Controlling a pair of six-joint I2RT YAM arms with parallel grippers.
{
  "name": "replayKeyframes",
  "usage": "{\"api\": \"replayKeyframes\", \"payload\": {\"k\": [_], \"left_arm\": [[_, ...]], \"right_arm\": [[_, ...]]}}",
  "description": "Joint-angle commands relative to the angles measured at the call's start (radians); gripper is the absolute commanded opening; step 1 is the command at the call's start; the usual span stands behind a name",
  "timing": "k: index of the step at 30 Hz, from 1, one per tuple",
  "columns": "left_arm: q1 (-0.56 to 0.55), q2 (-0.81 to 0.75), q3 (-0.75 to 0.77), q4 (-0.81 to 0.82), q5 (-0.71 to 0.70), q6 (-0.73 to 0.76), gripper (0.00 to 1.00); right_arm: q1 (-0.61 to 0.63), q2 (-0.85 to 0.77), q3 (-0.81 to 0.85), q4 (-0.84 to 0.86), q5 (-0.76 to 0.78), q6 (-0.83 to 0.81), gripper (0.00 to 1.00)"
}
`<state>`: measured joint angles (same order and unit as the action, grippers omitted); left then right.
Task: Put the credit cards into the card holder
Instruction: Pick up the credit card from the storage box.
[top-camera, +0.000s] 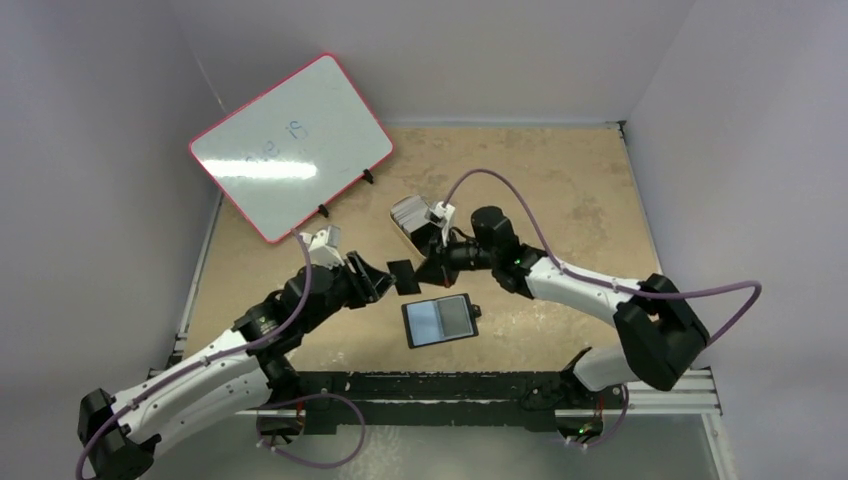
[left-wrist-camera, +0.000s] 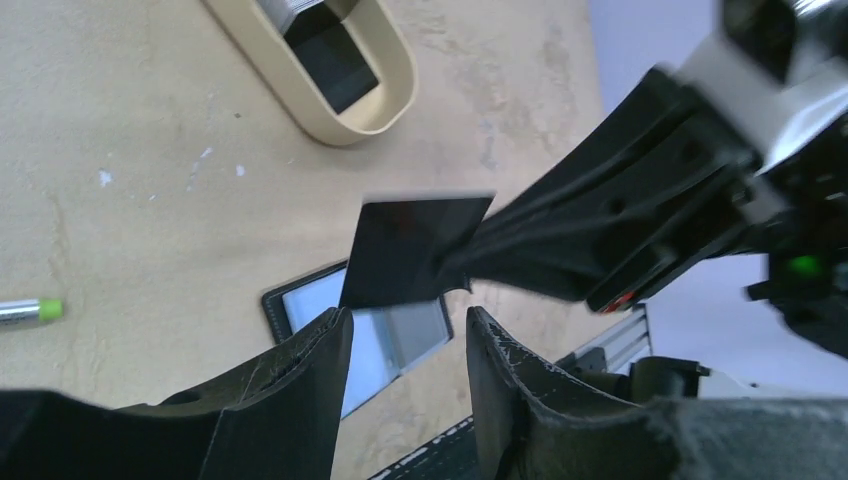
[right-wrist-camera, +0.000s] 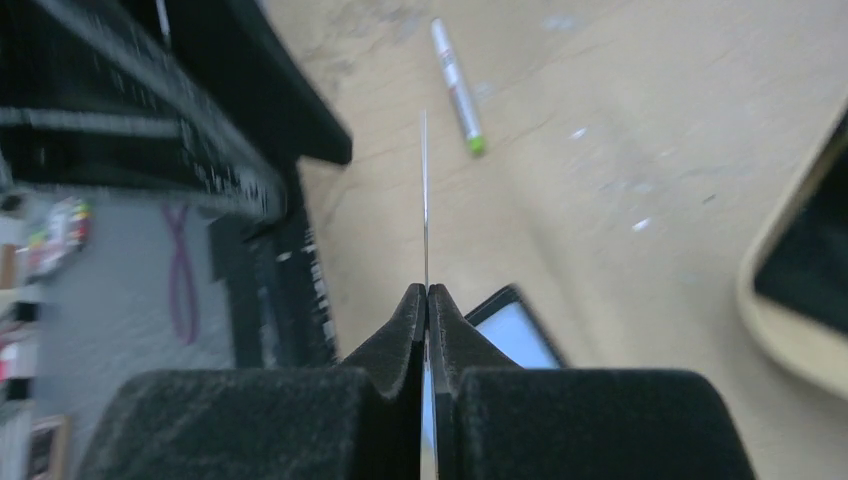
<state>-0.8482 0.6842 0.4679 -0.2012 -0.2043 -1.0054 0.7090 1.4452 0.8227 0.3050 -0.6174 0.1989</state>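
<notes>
Two arms meet mid-table from above: the left gripper (top-camera: 377, 283) is spread open just beside one dark card (top-camera: 401, 275) pinched by the right gripper (top-camera: 418, 268), one open card holder (top-camera: 440, 321) lies flat nearer the bases, and one stack of credit cards (top-camera: 408, 210) sits behind. The left wrist view adds one tan tin (left-wrist-camera: 392, 100) and one green-tipped pen (left-wrist-camera: 28, 311), its parted fingers (left-wrist-camera: 290, 390) below the card, which hangs over the card holder. The right wrist view alone shows that card edge-on between closed pads (right-wrist-camera: 400, 330).

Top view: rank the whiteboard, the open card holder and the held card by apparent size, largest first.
1. whiteboard, by far the largest.
2. card holder, lying open on the table.
3. card, smallest, even though it is held off the table and so nearer the camera.
</notes>
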Motion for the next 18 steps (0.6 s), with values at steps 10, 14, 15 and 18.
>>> {"api": "replayKeyframes", "payload": {"k": [10, 14, 15, 18], "left_arm": [[0.005, -0.055, 0.017, 0.189, 0.157, 0.039, 0.46], [0.005, -0.075, 0.002, 0.224, 0.205, 0.026, 0.39], [0.005, -0.084, -0.003, 0.219, 0.205, 0.023, 0.35], [0.005, -0.111, -0.017, 0.207, 0.201, 0.013, 0.18]], "right_arm": [[0.036, -0.225, -0.273, 0.579, -0.19, 0.482, 0.0], [0.04, -0.216, -0.295, 0.675, -0.173, 0.536, 0.0], [0.041, -0.214, -0.296, 0.679, -0.163, 0.539, 0.0], [0.04, -0.222, -0.307, 0.664, -0.107, 0.531, 0.0]]}}
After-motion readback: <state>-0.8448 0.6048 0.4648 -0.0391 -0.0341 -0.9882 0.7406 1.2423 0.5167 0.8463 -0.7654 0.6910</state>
